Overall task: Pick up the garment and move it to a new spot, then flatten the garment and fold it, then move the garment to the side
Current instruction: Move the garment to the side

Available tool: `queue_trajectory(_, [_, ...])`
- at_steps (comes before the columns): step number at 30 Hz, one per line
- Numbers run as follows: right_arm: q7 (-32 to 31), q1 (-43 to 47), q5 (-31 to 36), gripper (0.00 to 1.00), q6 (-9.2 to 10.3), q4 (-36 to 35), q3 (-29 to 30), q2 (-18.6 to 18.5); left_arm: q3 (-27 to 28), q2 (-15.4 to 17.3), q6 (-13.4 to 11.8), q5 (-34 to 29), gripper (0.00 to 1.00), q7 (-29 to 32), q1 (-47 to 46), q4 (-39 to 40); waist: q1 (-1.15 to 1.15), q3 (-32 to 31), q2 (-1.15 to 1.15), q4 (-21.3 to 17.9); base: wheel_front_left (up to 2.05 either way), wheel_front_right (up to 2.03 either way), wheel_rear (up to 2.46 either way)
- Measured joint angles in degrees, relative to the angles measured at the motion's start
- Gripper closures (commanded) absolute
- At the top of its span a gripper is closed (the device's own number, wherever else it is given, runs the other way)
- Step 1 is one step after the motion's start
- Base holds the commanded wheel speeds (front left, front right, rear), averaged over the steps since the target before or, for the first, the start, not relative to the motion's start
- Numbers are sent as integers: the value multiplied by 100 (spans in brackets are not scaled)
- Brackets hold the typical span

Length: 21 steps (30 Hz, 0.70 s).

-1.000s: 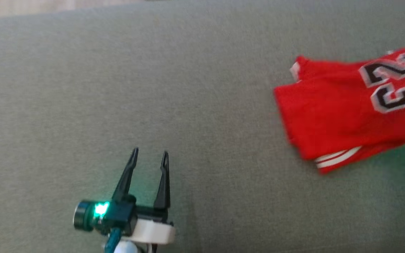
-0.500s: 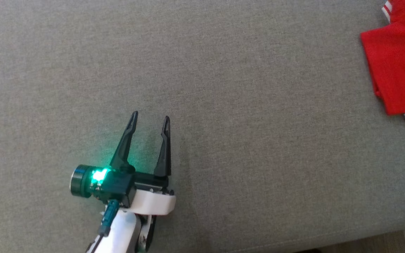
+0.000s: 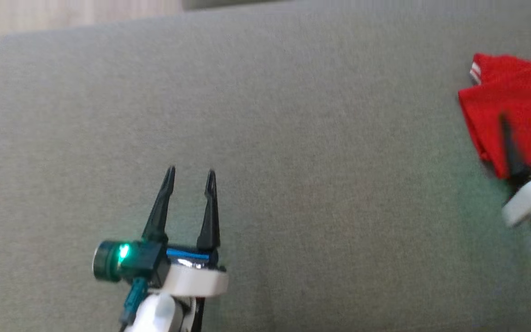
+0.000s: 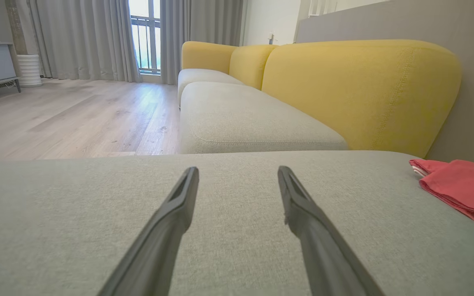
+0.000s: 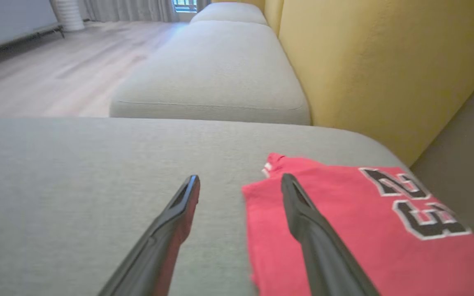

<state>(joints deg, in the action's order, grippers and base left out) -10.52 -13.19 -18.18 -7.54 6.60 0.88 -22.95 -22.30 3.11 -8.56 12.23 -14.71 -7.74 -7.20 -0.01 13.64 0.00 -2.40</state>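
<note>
You've got just one garment (image 3: 500, 87) over at 3 o'clock, plus two grippers: left gripper (image 3: 190, 170), right gripper (image 5: 240, 178).

1. The red garment (image 5: 344, 238) bears the number "23" (image 5: 416, 205) in the right wrist view: big black block numerals edged in white and grey.
2. The numerals run sideways across the cloth, toward its right-hand end in that view.
3. In the head view the cloth is blurred, and no figure reads there.
</note>
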Motion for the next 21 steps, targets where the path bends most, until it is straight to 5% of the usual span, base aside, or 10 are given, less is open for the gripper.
queue_trajectory(11, [2278, 1120, 31, 0, 0, 891, -678, 1087, 120, 0, -27, 140, 0, 0, 900, -174, -1, -1261, 0, 323, 0, 0, 0])
queue_trajectory(21, [2476, 2097, 288, 0, 0, 488, -447, 1494, 342, 4, -25, 78, 0, 0, 1783, 87, -1, -1992, 0, 469, 0, 0, 0])
